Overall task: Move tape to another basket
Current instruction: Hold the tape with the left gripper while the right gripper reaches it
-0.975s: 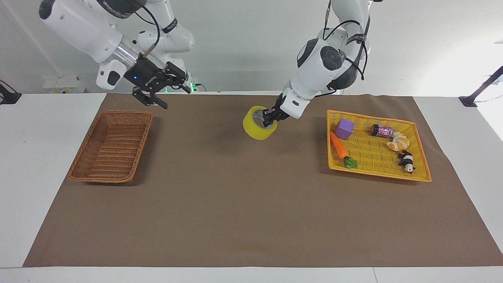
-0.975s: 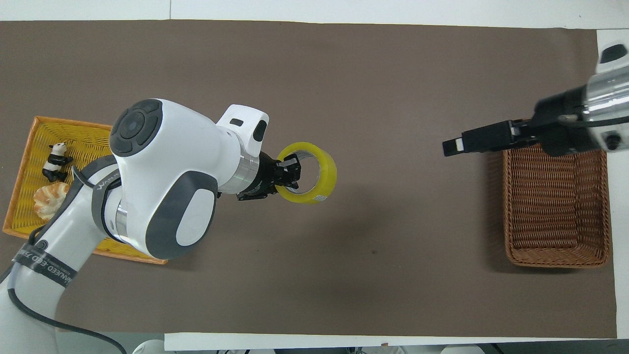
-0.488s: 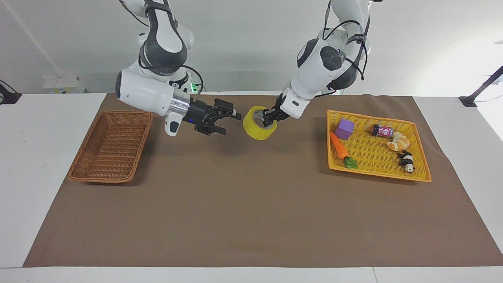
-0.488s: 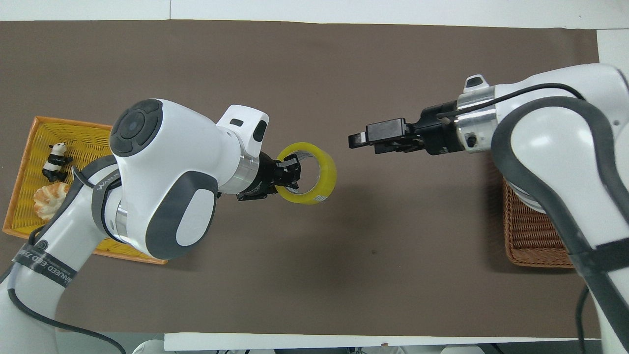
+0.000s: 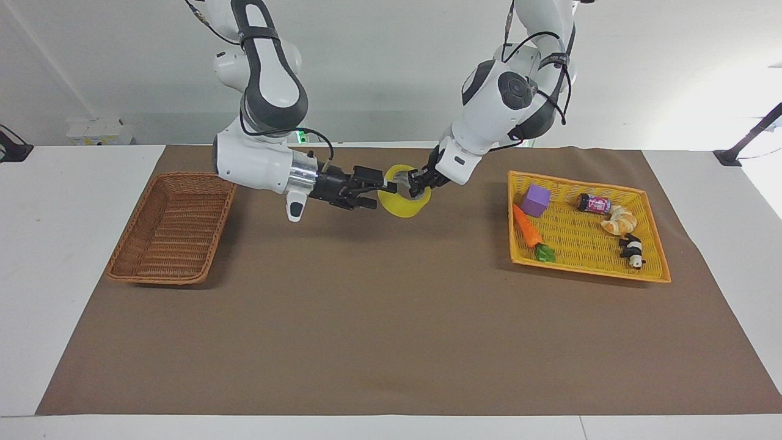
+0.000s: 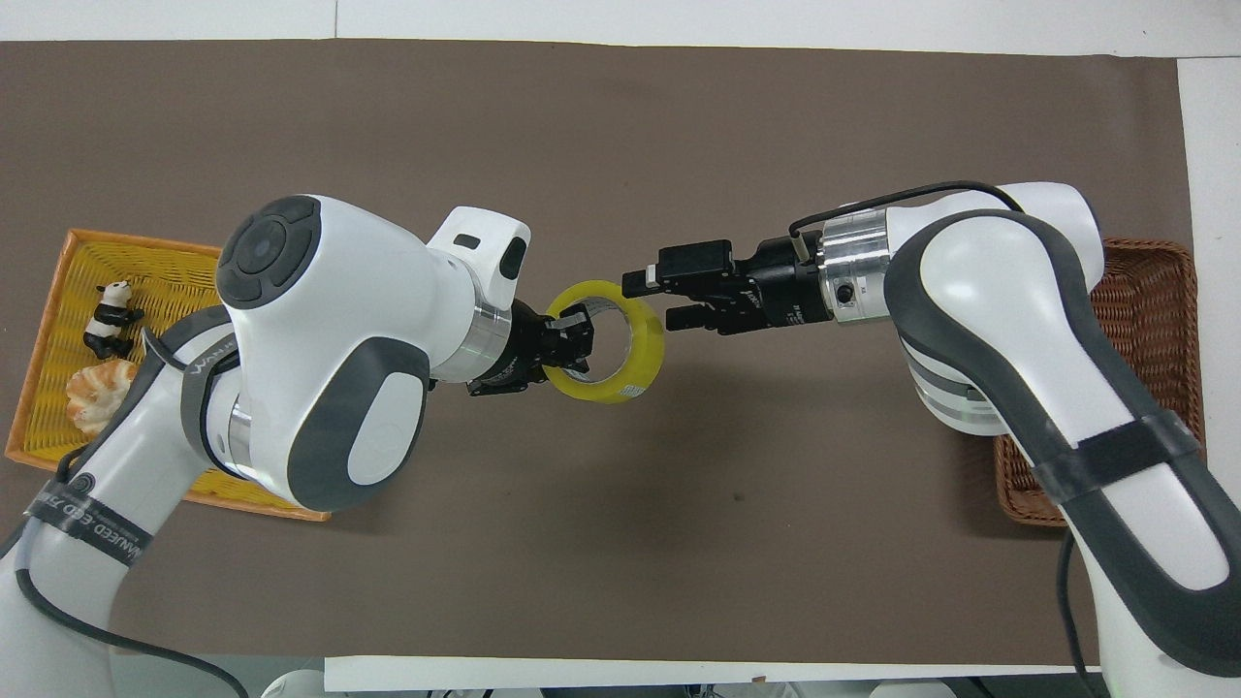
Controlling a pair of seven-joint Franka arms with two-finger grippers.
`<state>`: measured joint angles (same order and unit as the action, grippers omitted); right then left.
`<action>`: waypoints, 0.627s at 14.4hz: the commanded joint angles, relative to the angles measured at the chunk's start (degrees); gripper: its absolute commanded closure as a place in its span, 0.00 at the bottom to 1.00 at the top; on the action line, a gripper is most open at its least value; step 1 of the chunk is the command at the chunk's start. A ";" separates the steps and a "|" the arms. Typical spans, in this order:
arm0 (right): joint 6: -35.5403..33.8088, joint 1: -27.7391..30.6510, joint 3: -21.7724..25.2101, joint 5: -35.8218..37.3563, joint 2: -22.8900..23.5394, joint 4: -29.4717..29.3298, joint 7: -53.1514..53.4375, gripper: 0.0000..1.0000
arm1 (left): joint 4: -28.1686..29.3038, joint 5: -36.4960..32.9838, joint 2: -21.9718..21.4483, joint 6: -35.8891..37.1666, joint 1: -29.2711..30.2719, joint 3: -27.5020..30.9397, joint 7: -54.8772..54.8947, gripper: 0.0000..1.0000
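Your left gripper is clenched on the wall of the tape, holding it in the air over the mat's middle. Your right gripper stands released at the roll's rim. Release early, or close on too little rim, and the tape could drop short of the basket. A second ago the right gripper hung over that basket; now it meets the roll.

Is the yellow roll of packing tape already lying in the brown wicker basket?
No: the yellow roll of packing tape hangs above the brown mat, gripped by the left claw, while the brown wicker basket holds nothing.
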<state>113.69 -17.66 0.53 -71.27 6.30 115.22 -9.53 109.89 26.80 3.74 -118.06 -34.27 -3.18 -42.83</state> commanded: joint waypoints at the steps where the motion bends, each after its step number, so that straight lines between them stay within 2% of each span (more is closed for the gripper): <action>1: 0.22 -1.15 0.17 -1.41 -2.17 2.99 0.21 0.00 | 0.59 1.06 -1.10 0.38 -0.98 0.90 -0.50 0.96; 5: -1.54 -1.15 0.17 -1.06 -2.35 2.99 -0.14 0.00 | 0.94 1.06 -1.19 0.29 -1.07 0.90 -0.50 0.95; 6: -1.98 -1.15 0.17 -0.80 -2.44 2.99 -0.31 0.03 | 0.94 1.06 -1.27 0.29 -1.07 0.90 -0.50 0.95; 8: -3.47 -0.89 0.26 -0.62 -2.53 2.99 -0.84 0.17 | 0.94 1.06 -1.19 0.20 -1.07 0.90 -0.50 0.95; 9: -3.91 -0.62 0.26 -0.62 -2.53 2.99 -1.02 0.29 | 0.94 1.06 -1.19 0.20 -1.07 0.90 -0.50 0.94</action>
<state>110.98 -18.88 0.65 -71.38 5.24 116.62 -9.54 109.95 26.80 3.74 -118.06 -34.27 -3.19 -42.83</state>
